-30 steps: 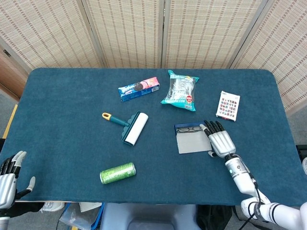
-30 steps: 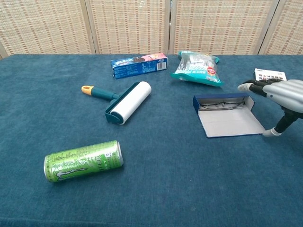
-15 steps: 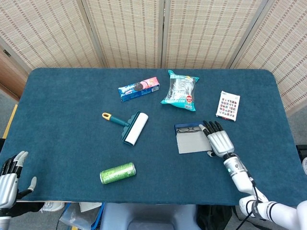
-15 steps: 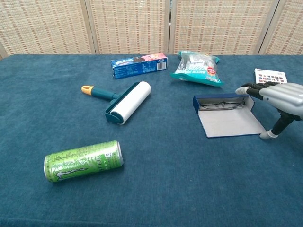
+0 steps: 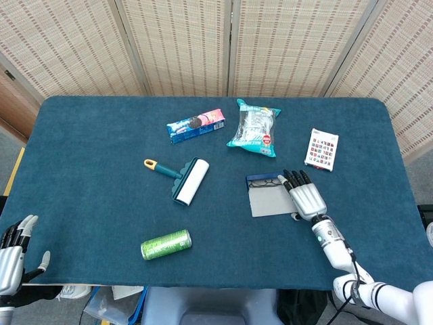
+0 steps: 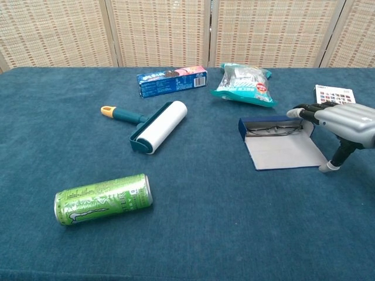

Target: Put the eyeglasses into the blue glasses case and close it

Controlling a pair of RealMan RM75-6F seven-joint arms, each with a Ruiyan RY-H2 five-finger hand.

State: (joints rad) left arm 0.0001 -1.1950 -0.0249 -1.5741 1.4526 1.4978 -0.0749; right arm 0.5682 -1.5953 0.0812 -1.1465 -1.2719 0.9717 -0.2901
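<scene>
From the head view, the blue bench (image 5: 81, 156) carries one open glasses case (image 5: 269, 195) with one pair of eyeglasses (image 5: 268, 180) lying in it. The right hand (image 5: 306, 197) sits at the case's three o'clock edge, fingers (image 5: 292, 179) spread and reaching over its corner. The left hand (image 5: 12, 252), at seven o'clock, is empty with fingers apart.

From the chest view: one lint roller (image 6: 153, 126), one green can (image 6: 103, 199), one biscuit box (image 6: 172, 80), one snack bag (image 6: 245, 83), one card pack (image 6: 334, 93).
</scene>
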